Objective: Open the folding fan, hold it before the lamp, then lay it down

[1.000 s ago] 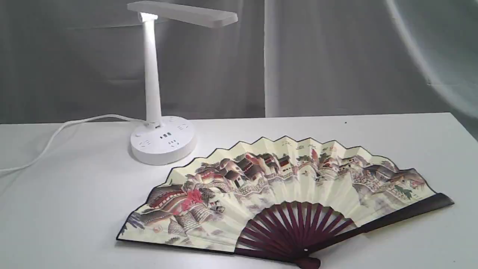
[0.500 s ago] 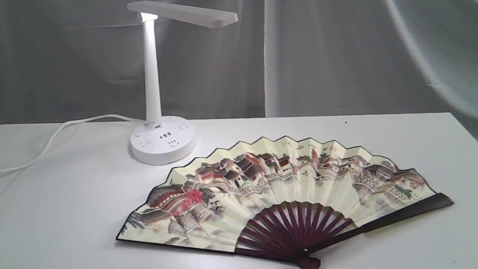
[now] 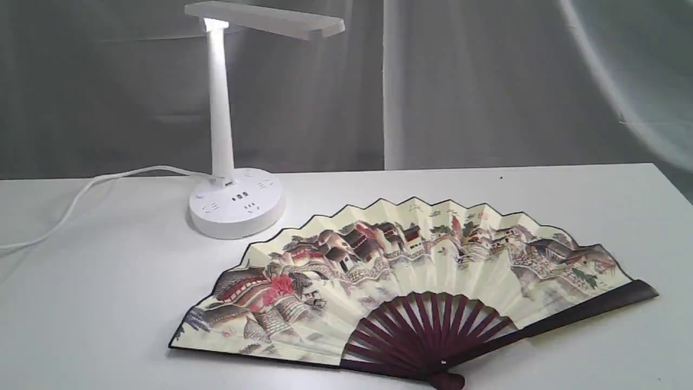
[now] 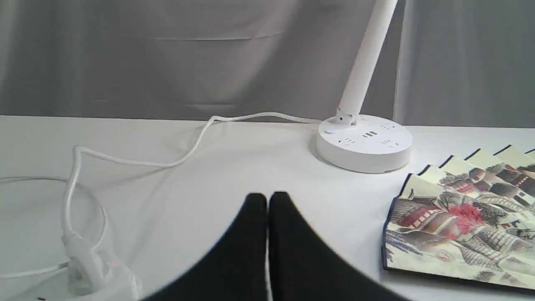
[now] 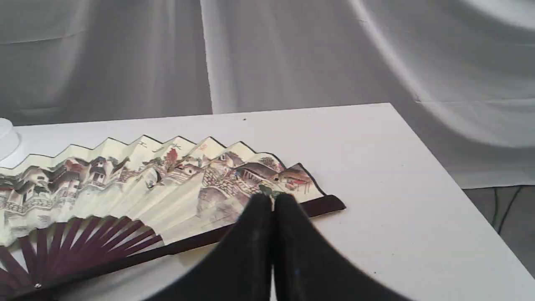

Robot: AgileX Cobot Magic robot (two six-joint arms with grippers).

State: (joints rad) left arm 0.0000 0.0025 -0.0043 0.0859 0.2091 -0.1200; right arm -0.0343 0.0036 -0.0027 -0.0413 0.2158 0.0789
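Observation:
The folding fan [image 3: 411, 271] lies spread wide open and flat on the white table [image 3: 108, 303], painted side up, its maroon ribs meeting at a pivot by the front edge. The white lamp [image 3: 233, 200] stands behind the fan's left end, lit, with its bar head high up. Neither arm shows in the exterior view. In the left wrist view my left gripper [image 4: 267, 198] is shut and empty, held apart from the fan [image 4: 459, 225] and the lamp [image 4: 363, 142]. In the right wrist view my right gripper [image 5: 271, 200] is shut and empty, in front of the fan's [image 5: 167, 184] right guard.
The lamp's white cord [image 4: 167, 161] trails across the table to a plug and power strip [image 4: 90, 267] near the left gripper. The table's right edge [image 5: 455, 184] drops off to the floor. A grey curtain [image 3: 487, 81] hangs behind.

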